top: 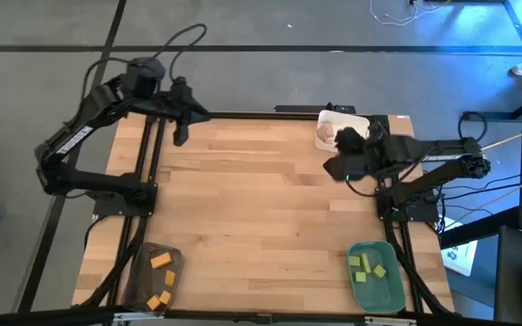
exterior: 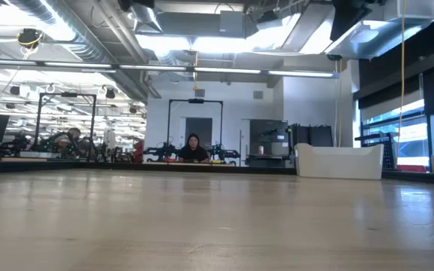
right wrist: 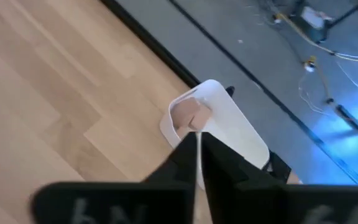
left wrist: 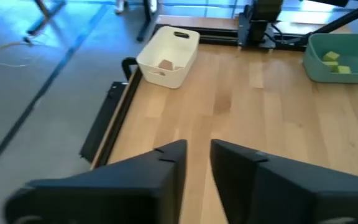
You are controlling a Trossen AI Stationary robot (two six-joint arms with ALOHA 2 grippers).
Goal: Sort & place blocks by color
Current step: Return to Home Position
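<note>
The left gripper hangs over the far left corner of the surface, above its edge. In the left wrist view the left gripper shows a narrow gap between its fingers, with bare wood in the gap. It is released and holds nothing.

The right gripper hangs over the far right part of the surface, just beside the white tray. In the right wrist view the right gripper has its fingers pressed almost together, with only a thin slit between them. It is clenched on nothing.

The blocks lie sorted in three trays. The orange blocks sit in the grey tray at the near left corner, four of them, loosely spread. The green blocks sit in the green tray at the near right corner, bunched toward its far end. The tan blocks lie in the white tray at the far edge; the right wrist view shows two tan blocks touching at one end of the white tray.

The left wrist view takes in the white tray with a tan block inside, and the green tray well apart from it, holding green blocks.

In the low view the white tray stands at the far right of the surface, and a person shows in the room beyond.
</note>
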